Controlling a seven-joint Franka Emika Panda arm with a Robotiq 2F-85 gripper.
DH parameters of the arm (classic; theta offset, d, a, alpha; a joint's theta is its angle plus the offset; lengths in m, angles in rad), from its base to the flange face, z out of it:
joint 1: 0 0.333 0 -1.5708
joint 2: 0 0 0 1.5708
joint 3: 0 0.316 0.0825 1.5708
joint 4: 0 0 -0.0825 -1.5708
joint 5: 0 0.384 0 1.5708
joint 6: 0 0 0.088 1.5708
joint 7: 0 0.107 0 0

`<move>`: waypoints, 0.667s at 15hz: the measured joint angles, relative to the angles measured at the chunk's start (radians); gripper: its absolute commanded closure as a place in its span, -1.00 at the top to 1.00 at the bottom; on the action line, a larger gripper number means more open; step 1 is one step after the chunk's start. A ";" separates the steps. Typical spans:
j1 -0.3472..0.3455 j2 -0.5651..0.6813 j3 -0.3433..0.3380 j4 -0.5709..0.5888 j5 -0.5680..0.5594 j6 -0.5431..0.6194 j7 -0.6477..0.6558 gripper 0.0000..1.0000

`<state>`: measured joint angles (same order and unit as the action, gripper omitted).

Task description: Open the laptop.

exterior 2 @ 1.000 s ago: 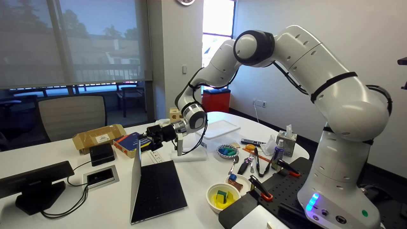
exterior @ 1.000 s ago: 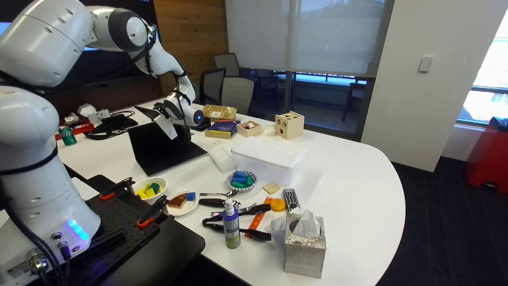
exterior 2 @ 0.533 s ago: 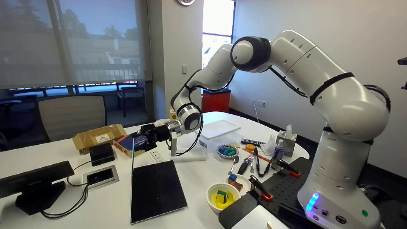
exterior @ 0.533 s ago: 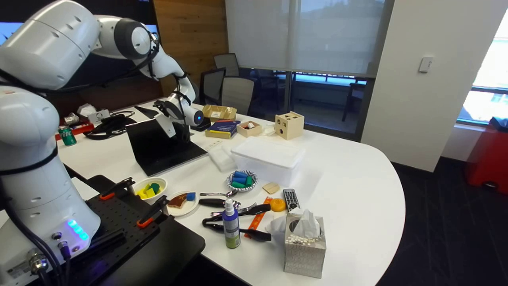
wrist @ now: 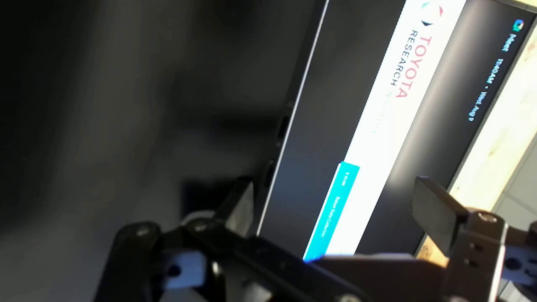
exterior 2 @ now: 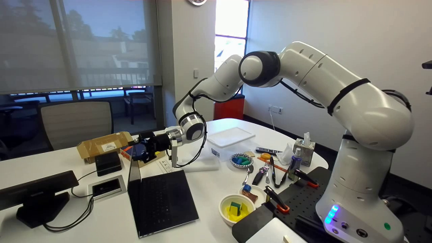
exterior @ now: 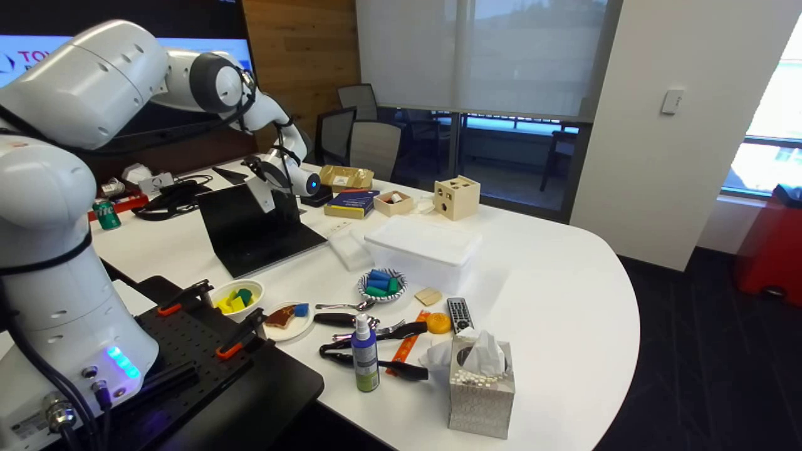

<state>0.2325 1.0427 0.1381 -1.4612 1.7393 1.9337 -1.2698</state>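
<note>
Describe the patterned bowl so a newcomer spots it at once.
In an exterior view, find the white-lidded box on the white table. The patterned bowl sits just in front, holding blue and green pieces. Its black-and-white patterning sets it apart from the plain white bowl.

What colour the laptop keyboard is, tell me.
Black; the laptop keyboard shows best in an exterior view.

Reads "TOYOTA RESEARCH", "Meet", "11:40 AM" and "Wed, Aug 9" on the wall screen [wrist: 373,130] in the wrist view; blurs on its teal strip [wrist: 334,206]. Shows "TOY" on that screen [exterior: 188,19] in an exterior view, and letters ending in "ite" on a green can [exterior: 107,215].
</note>
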 measured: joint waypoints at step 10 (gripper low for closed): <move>-0.035 0.064 -0.006 0.107 -0.006 0.003 0.034 1.00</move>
<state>0.1970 1.1070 0.1317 -1.3538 1.7333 1.9367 -1.2361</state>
